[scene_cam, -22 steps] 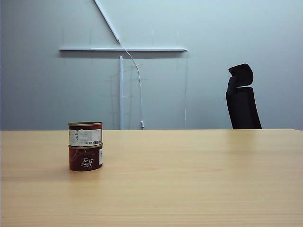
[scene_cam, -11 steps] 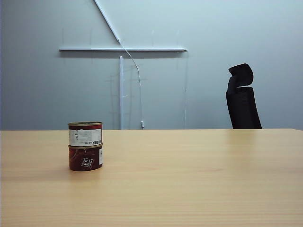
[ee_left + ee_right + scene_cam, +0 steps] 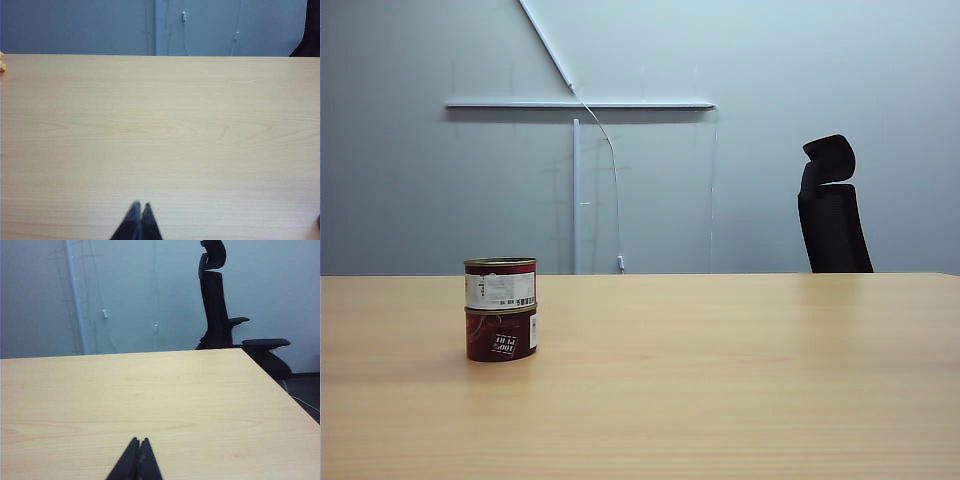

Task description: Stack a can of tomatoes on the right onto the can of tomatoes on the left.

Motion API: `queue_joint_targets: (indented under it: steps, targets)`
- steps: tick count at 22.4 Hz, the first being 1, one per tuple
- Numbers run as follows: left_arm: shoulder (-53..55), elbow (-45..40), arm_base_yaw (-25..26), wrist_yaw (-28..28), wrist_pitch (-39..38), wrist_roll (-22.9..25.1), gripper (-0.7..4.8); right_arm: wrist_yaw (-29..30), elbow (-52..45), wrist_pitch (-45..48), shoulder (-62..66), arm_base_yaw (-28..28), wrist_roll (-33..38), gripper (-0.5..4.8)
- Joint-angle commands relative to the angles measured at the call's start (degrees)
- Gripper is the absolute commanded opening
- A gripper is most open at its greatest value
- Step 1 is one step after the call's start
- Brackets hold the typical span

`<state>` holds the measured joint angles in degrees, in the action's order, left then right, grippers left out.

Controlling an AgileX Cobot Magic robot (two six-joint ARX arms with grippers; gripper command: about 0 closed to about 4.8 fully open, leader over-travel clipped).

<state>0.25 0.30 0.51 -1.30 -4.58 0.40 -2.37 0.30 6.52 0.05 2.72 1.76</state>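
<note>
Two cans of tomatoes stand stacked on the left of the table in the exterior view: a can with a white label sits upright on a dark red can. Neither arm shows in that view. In the left wrist view my left gripper is shut with nothing in it, low over bare wood. My right gripper in the right wrist view is also shut and empty above the table. No can appears in either wrist view, except a dark red sliver of one at the lower right edge of the left wrist view.
The wooden table fills the lower half of the exterior view. A black office chair stands behind its far right edge and also shows as the chair in the right wrist view. A small yellow object lies at the table's edge.
Nothing differs in the exterior view; the stacked cans stand as before and no arm appears.
</note>
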Motion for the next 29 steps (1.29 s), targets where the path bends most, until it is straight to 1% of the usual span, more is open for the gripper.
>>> queue_joint_targets:
  steps: [1, 4, 29]
  targets:
    - [0.09, 0.22, -0.09, 0.0, 0.37, 0.0, -0.04, 0.22, -0.24, 0.96, -0.09, -0.11, 0.11, -0.01]
    - [0.09, 0.22, -0.09, 0.0, 0.37, 0.0, -0.04, 1.07, -0.24, 0.94, -0.09, -0.15, 0.11, -0.01]
    - [0.09, 0.22, -0.09, 0.0, 0.37, 0.0, -0.04, 1.05, -0.24, 0.92, -0.09, -0.15, 0.11, -0.01]
